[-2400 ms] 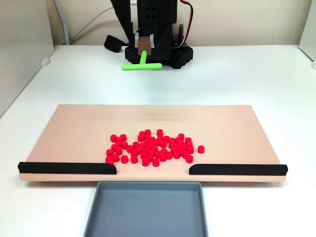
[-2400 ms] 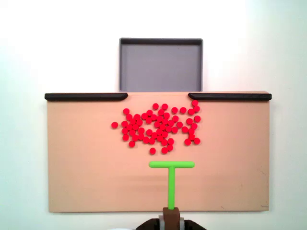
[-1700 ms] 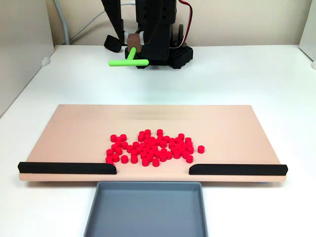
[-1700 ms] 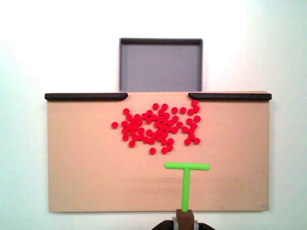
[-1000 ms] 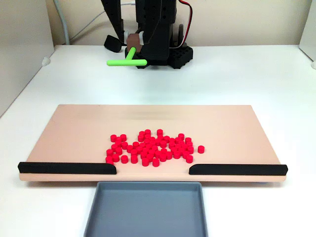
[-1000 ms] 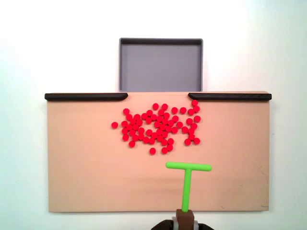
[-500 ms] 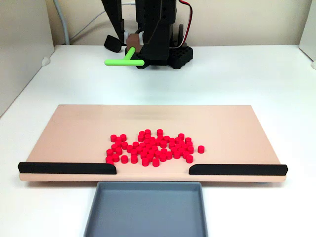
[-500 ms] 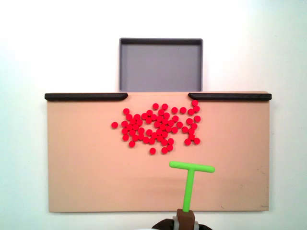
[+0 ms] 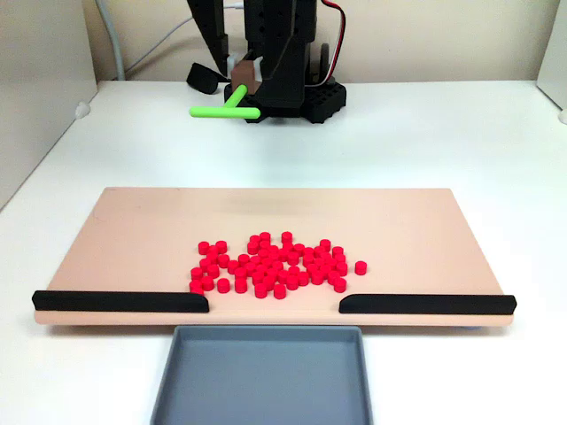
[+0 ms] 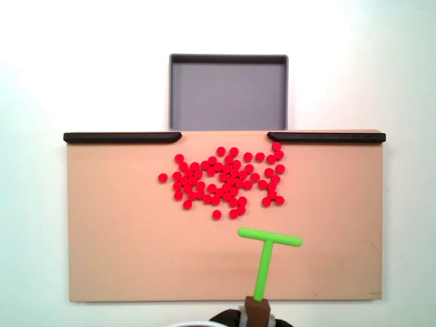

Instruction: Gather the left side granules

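Observation:
The granules [image 9: 273, 265] are many small red cylinders bunched in the middle of the tan board [image 9: 133, 230], close to its front edge. From above, the granules [image 10: 226, 180] lie just below the gap between two black rails, with one stray at the left. My gripper [image 9: 243, 81] hangs at the back of the table, shut on the stem of a green T-shaped pusher [image 9: 225, 112]. In the view from above, the gripper [image 10: 258, 310] is at the bottom edge. There the pusher [image 10: 268, 238] hovers below the cluster's right end, slightly tilted and apart from the granules.
Two black rails [image 9: 120, 301] [image 9: 427, 304] line the board's front edge with a gap between them. A grey tray [image 9: 261, 376] sits in front of that gap; from above the tray [image 10: 228, 61] is beyond it. A wall panel [image 9: 40, 80] stands at the left.
The pusher swung left in the front view and right in the view from above, and now tilts a little. The granules have not moved.

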Controlling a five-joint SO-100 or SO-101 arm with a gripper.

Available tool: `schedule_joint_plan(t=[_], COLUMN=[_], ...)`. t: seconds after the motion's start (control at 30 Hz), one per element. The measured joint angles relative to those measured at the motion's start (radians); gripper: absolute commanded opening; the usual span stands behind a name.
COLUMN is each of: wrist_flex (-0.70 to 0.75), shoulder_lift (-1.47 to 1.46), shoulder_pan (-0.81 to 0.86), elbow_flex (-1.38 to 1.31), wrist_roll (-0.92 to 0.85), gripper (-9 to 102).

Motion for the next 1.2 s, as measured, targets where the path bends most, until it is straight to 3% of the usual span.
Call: schedule_joint_plan(t=[0.33,0.87,1.2], wrist_flex=[0.0,0.0,0.0], shoulder_lift=[0.0,-0.018,-0.092], shoulder_pan=[-0.115,-0.313,-0.373], elbow_flex=[0.0,0.0,-0.029], wrist_roll=[0.158,0.653,0.859], gripper=[0,0,0])
